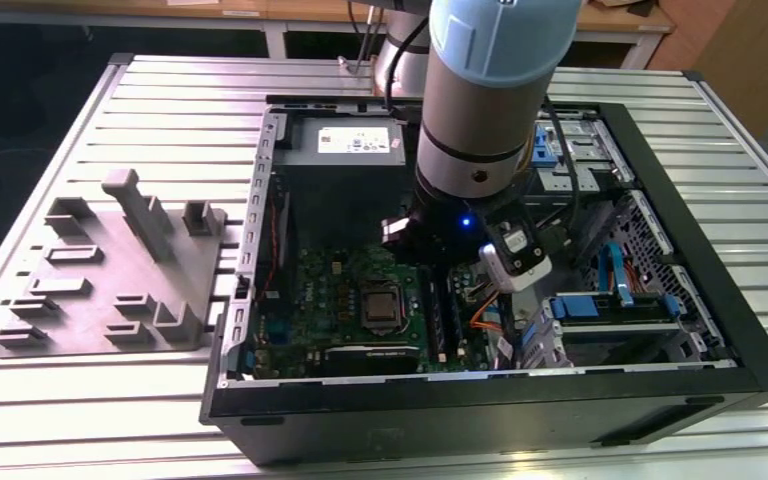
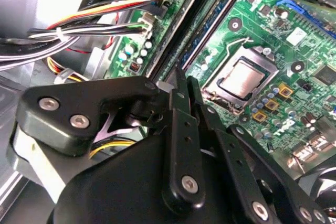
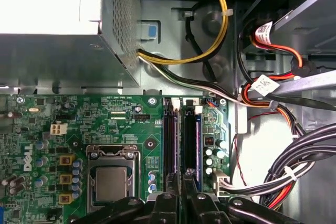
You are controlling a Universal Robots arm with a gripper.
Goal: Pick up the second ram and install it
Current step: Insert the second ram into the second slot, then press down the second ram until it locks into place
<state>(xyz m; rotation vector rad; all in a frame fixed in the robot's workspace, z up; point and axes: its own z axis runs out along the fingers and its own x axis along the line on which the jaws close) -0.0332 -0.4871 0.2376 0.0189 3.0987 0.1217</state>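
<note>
Hovering pincer [image 3: 178, 182] above second ram [image 3: 198, 145].

The bench [image 1: 77, 400] is pale ribbed metal with a dull sheen. On its edge at the exterior view's left lies a matt grey plastic fixture [image 1: 111, 275]. The computer case [image 1: 491, 400] has matt black outer walls and bare, perforated sheet metal inside. The motherboard [image 3: 79, 124] is glossy green, its processor [image 3: 111, 183] lid brushed metal. The gripper [image 2: 181, 95] links are smooth black, with shiny screws.
</note>
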